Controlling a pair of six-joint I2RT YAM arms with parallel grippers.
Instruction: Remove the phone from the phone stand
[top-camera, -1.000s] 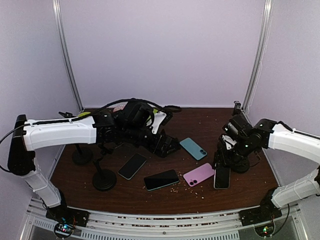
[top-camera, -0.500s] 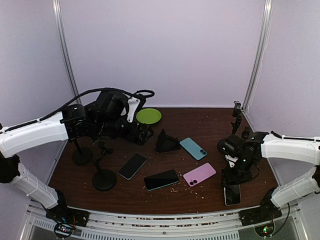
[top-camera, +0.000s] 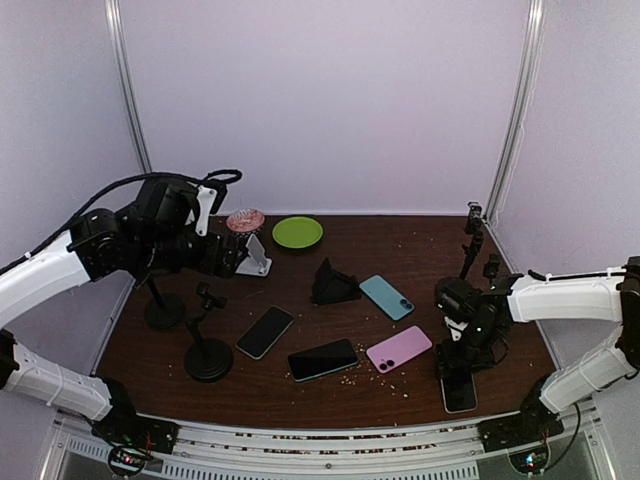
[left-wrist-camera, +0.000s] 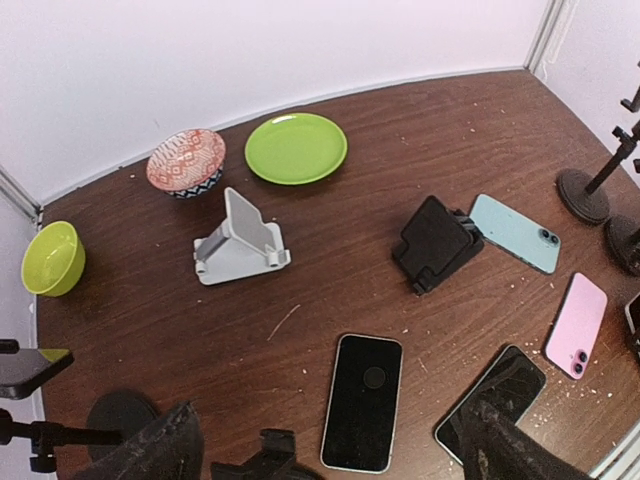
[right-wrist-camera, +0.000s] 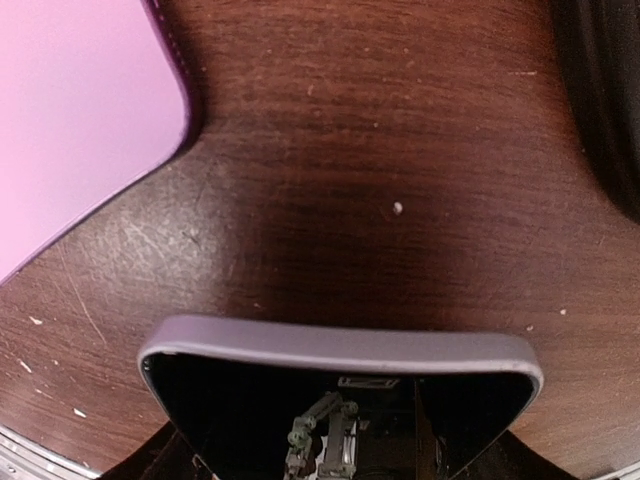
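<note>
From the top camera, the phone (top-camera: 460, 392) is held tilted, its far end raised off the table (top-camera: 420, 250), near the front edge on the right, dark face up and off any stand. The right gripper (top-camera: 459, 362) points down at the phone's far end, with the pink phone (top-camera: 398, 348) just to its left. A thin black stand (top-camera: 470, 240) rises behind the right arm. The left arm is raised over the back-left part of the table, and the left gripper (top-camera: 235, 262) hangs near the white stand (top-camera: 257, 256); its jaws cannot be made out from here. A patterned bowl (top-camera: 245, 218) and a green plate (top-camera: 297, 232) sit along the back. A black wedge stand (top-camera: 333, 283) and a teal phone (top-camera: 386, 296) are in the middle. A dark phone (top-camera: 265, 331) and a teal-edged phone (top-camera: 323, 359) lie nearer the front. A round-based stand (top-camera: 208, 358) is on the left.

In the left wrist view, the two fingers (left-wrist-camera: 160, 450) show at the bottom corners, spread wide with nothing between them, high above the table. A yellow-green bowl (left-wrist-camera: 52, 258) sits at the left edge.

In the right wrist view, the phone's grey rounded end fills the lower half, and its glass mirrors the gripper. Dark finger shapes at both lower corners press against its long sides, pinching it across its width. A corner of the pink phone shows at the upper left, apart from the phone. A dark curved shape at the right edge cannot be identified.
</note>
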